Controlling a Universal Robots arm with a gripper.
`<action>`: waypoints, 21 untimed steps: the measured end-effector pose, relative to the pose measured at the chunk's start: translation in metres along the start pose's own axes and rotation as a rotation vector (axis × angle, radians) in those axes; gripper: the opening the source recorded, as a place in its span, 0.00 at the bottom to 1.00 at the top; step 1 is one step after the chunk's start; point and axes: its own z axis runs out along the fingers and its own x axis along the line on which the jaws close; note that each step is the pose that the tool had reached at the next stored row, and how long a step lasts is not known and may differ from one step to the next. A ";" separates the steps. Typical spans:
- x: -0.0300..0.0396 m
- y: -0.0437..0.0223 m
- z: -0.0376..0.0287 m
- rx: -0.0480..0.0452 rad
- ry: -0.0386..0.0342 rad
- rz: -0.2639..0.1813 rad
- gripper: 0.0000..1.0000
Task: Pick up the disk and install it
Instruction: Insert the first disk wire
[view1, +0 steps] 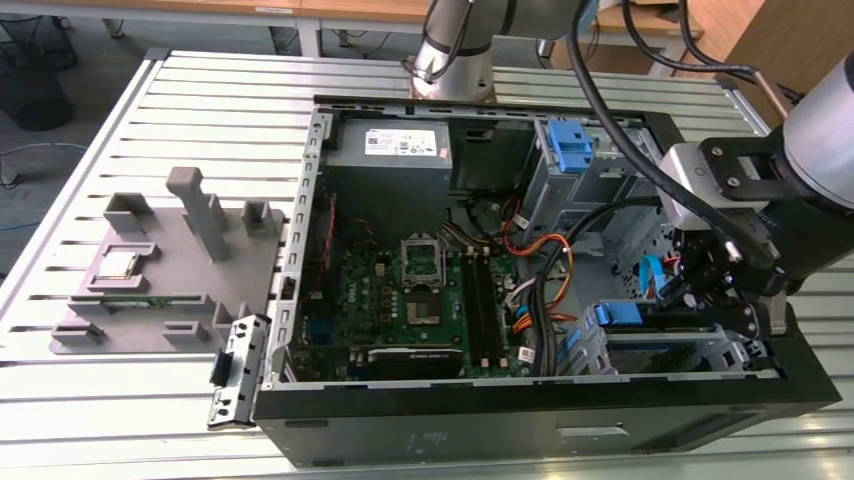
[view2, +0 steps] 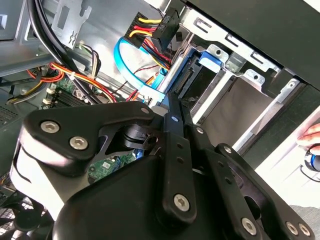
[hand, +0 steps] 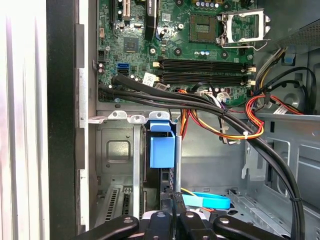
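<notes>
A lab or workshop: an opened computer case (view1: 534, 400) lies on a slatted metal bench (view1: 200, 100), with wooden desks (view1: 347, 10) along the frame's top.

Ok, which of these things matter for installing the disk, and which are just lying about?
Job: disk, in the drive cage; gripper beside it.
Lying about: grey fixture, power supply, upright blue latch, motherboard.
</notes>
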 end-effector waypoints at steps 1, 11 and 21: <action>0.0000 0.0000 -0.0001 0.0000 0.0001 0.000 0.15; 0.0000 -0.0002 -0.0003 -0.0179 0.0003 0.002 0.15; -0.0005 -0.0003 -0.0038 -0.0182 0.0002 0.002 0.15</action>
